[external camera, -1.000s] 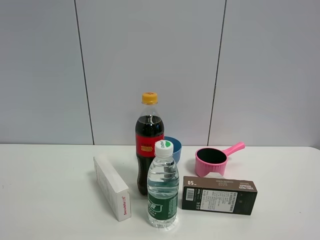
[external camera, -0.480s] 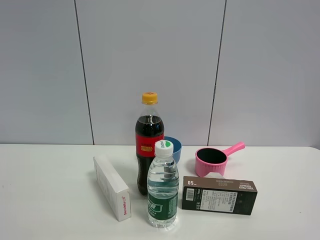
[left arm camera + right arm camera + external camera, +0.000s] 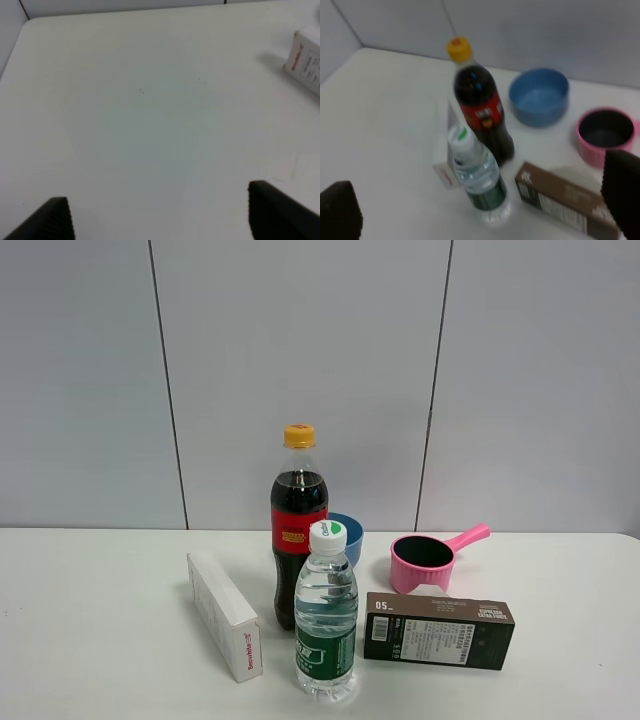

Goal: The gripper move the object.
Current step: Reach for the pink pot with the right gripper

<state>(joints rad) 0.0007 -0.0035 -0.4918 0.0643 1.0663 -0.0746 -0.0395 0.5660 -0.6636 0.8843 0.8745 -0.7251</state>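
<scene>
The pink scoop cup (image 3: 423, 562) stands upright on the white table (image 3: 90, 620), right of the middle, with its handle pointing back right. It also shows in the right wrist view (image 3: 606, 135), beside one finger. My right gripper (image 3: 480, 200) is open and empty, held above the group of objects. My left gripper (image 3: 165, 220) is open and empty over bare table, with only the white box's end (image 3: 306, 62) near it. Neither gripper shows in the exterior high view.
A cola bottle (image 3: 299, 530) and a water bottle (image 3: 325, 615) stand at the middle. A blue bowl (image 3: 350, 532) sits behind them, left of the scoop. A dark brown box (image 3: 438, 630) lies in front of the scoop. A white box (image 3: 225, 615) lies left.
</scene>
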